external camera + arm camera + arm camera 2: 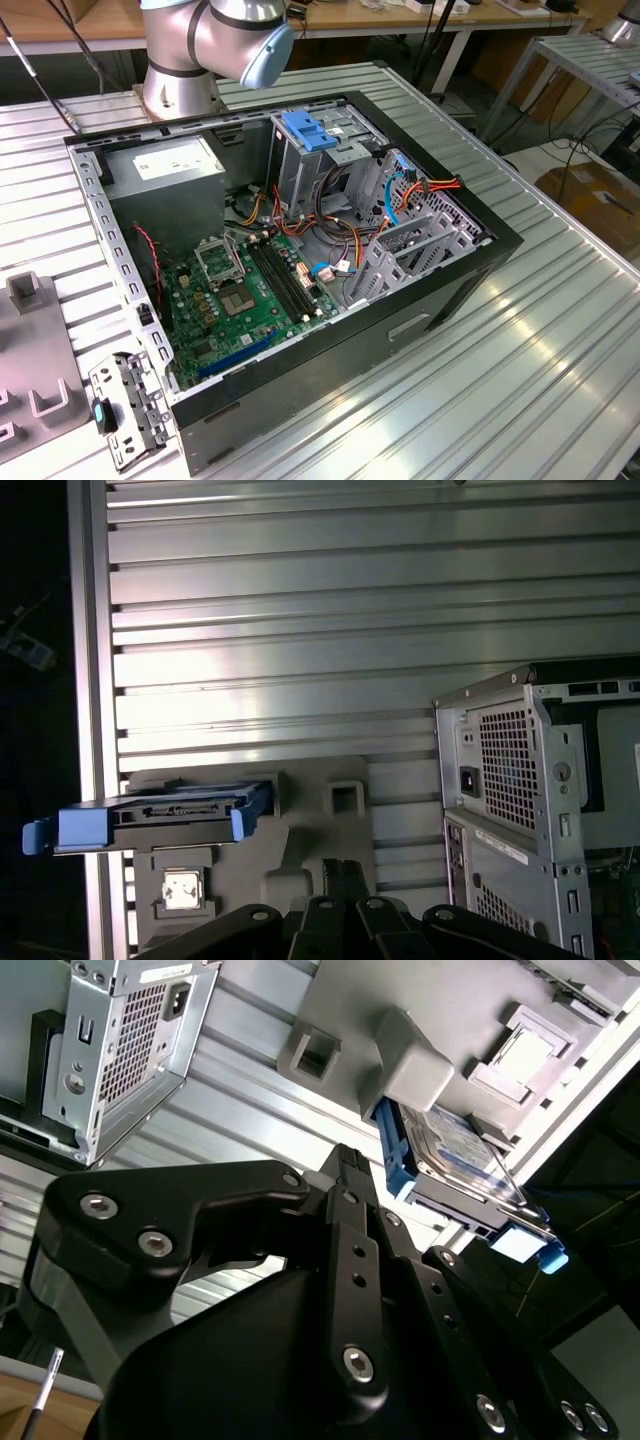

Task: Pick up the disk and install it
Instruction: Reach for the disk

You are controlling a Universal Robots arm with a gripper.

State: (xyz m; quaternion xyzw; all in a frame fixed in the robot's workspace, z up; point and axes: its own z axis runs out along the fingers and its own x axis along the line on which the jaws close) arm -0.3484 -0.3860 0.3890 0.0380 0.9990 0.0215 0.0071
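Observation:
The disk (160, 815) is a dark grey drive framed by blue rails. It stands on edge in a grey moulded holder (310, 830) on the ribbed aluminium table. In the second wrist view the disk (465, 1160) sits in the same holder (420, 1060), its label side facing out. My gripper (338, 868) hovers over the holder, a short way from the disk and not touching it. Its black fingers are pressed together and shut on nothing, as the gripper (345, 1160) also appears in the second wrist view.
An open computer case (300, 250) lies on the table with the motherboard, cables and a metal drive cage with a blue latch (310, 130) exposed. The arm's base (200, 50) stands behind it. The case's vented rear (510, 770) is close beside the holder.

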